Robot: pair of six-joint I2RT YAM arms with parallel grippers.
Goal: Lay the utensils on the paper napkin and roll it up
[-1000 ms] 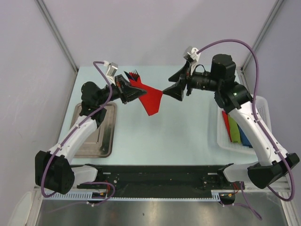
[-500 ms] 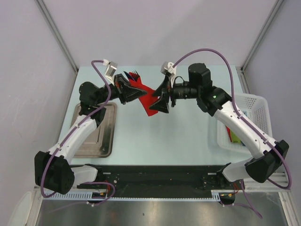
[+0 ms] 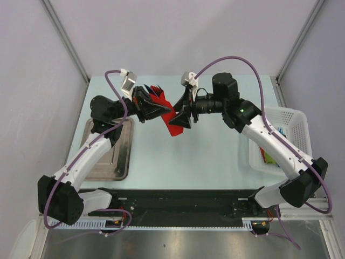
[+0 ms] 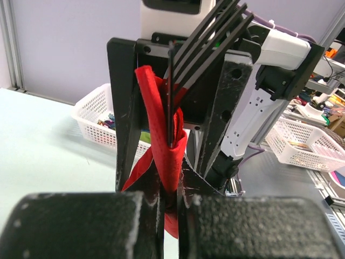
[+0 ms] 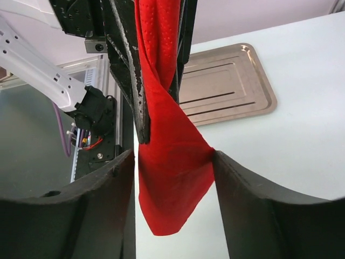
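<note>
**Red paper held aloft, one claw pinching, the other straddling**

From above, the paper napkin (image 3: 171,123) hangs in the air over the far half of the counter (image 3: 205,156), about midway between its left and right edges. The left gripper (image 3: 161,108) is pinching it, and the utensils (image 3: 156,90) stick out toward the far edge. The right gripper (image 3: 178,117) meets it head-on. The metal tray (image 3: 110,154) near the left edge and the white basket (image 3: 294,121) at the right edge play no part.

In the left wrist view, that claw is pressed together on the twisted red bundle. The dark fork tines and knife blade stick up out of its fold, so the clamp likely keeps paper and cutlery together.

In the right wrist view, the jaws are spread, with the napkin's loose lower corner hanging between them. They are not closed on it, and I cannot tell whether it brushes one pad. This looks like positioning to catch the free tail and finish the roll.
</note>
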